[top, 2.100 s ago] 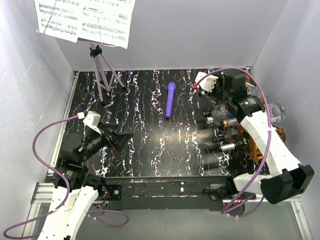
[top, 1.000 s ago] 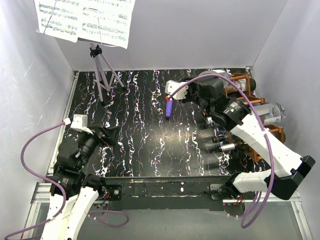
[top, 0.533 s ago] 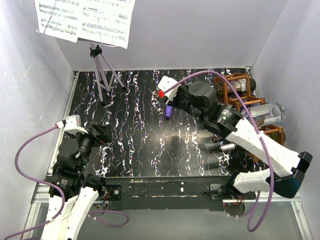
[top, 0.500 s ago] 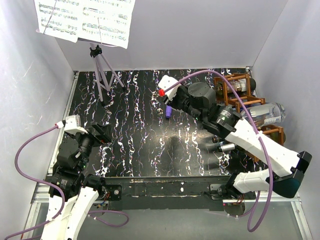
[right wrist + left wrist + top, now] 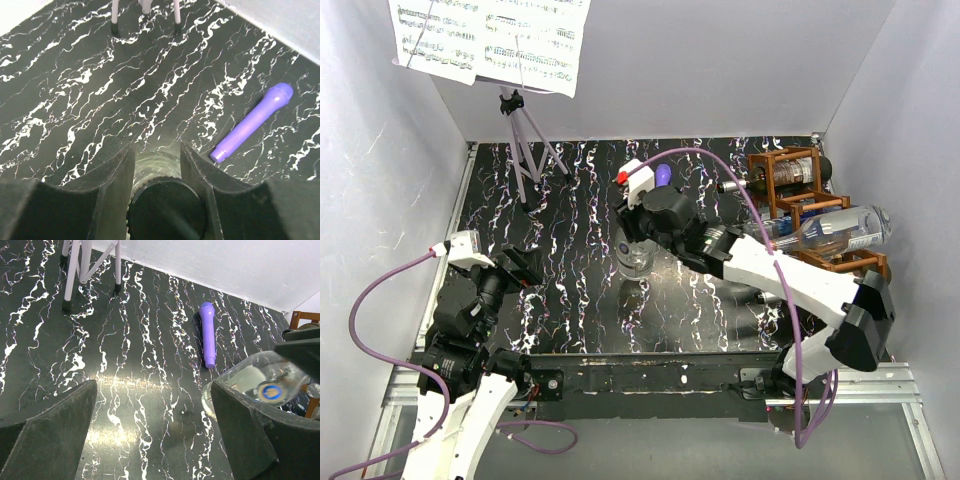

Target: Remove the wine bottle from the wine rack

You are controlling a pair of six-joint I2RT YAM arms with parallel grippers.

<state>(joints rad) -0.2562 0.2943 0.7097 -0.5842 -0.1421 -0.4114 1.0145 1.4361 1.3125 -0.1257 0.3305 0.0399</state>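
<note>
My right gripper (image 5: 642, 238) is shut on the neck of a clear glass wine bottle (image 5: 633, 258) and holds it bottom-down over the middle of the black marbled table, well left of the reddish-brown wooden wine rack (image 5: 783, 178). In the right wrist view the fingers (image 5: 112, 175) clamp the neck just below the bottle's black cap (image 5: 165, 207). I cannot tell whether its bottom touches the table. The bottle also shows in the left wrist view (image 5: 255, 382). My left gripper (image 5: 523, 266) is open and empty near the table's left front, its jaws wide apart (image 5: 154, 385).
The rack holds another clear bottle (image 5: 835, 230) and dark bottles (image 5: 798, 168) at the far right. A purple microphone (image 5: 207, 332) lies behind the held bottle. A grey tripod music stand (image 5: 523, 150) with sheet music stands at the back left. White walls enclose the table.
My right arm has swung left, away from the rack, carrying the bottle out to the table's middle. My left arm drew back earlier and has since stayed still.
</note>
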